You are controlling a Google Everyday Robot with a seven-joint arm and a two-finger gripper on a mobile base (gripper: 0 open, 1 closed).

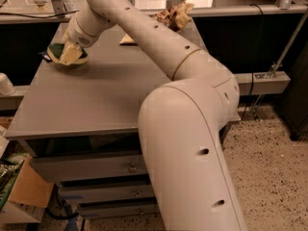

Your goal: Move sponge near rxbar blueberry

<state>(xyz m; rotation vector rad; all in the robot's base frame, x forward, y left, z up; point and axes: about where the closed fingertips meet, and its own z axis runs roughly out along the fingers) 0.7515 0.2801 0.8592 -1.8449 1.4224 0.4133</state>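
1. The gripper [71, 52] is out at the 10 o'clock corner of the table [96, 100]. Its fingers are opening around the sponge [60, 52], green top showing, low over the surface. We can't tell if the sponge is touching down yet.
2. The rxbar blueberry [45, 57] pokes out at the sponge's 9 o'clock. It's just a dark blue sliver, mostly hidden behind the sponge, so we reckon we're basically at the drop spot.
3. To do this well, we'd go straight down until the foam base sits flat, then open fully. Dropping it from height would likely make it bounce.
4. We shouldn't drift further toward 9 o'clock. The bar sits by the table edge and a nudge could knock it off.
5. We'd back out upward so the fingers don't drag the sponge. The snack bag [175, 16] at 1 o'clock is well apart, no worry.
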